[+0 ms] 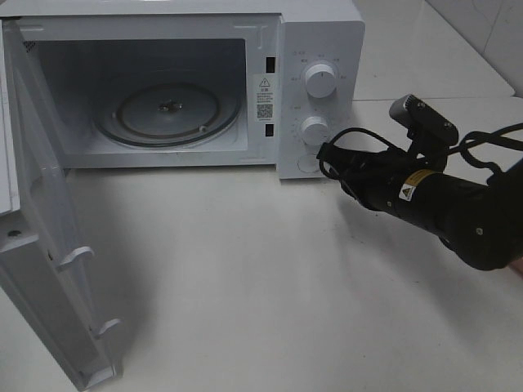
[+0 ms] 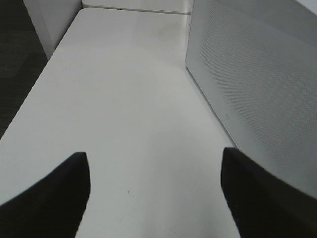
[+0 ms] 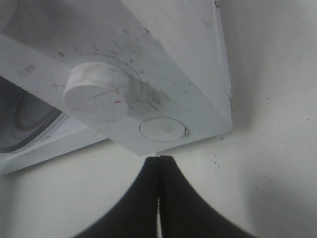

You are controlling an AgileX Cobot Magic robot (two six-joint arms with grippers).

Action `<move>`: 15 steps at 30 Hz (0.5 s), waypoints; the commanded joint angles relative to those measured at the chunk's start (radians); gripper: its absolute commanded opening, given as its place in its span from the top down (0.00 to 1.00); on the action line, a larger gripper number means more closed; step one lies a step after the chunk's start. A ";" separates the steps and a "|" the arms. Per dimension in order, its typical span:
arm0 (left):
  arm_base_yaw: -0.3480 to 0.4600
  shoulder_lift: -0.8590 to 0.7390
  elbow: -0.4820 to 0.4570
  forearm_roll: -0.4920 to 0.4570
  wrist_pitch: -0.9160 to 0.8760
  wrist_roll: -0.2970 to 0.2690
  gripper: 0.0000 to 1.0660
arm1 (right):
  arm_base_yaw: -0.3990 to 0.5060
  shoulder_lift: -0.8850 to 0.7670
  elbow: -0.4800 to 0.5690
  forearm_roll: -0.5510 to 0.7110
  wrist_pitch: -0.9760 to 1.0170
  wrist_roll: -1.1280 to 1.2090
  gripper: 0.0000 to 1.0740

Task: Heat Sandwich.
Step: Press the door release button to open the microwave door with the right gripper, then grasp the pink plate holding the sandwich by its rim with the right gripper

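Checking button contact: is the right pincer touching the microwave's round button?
Apart. Right wrist view shows bare panel between the shut pincer and the round button.

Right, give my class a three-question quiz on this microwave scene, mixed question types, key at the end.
1. True or false: the microwave door is shut.
2. The right tool is nearest: A) the upper knob, B) the round button, C) the door handle.
3. Fill in: the left tool is ____ (open or shut).
Key: 1 false; 2 B; 3 open.
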 commanded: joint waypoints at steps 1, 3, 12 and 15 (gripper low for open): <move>-0.007 -0.004 0.003 0.000 -0.013 0.001 0.33 | -0.001 -0.067 0.053 -0.019 0.006 -0.042 1.00; -0.007 -0.004 0.003 0.000 -0.013 0.001 0.33 | -0.001 -0.082 0.065 -0.019 0.006 -0.058 1.00; -0.007 -0.004 0.003 0.000 -0.013 0.001 0.33 | -0.001 -0.257 0.084 -0.019 0.284 -0.217 0.98; -0.007 -0.004 0.003 0.000 -0.013 0.001 0.33 | -0.001 -0.346 0.084 -0.019 0.400 -0.280 0.91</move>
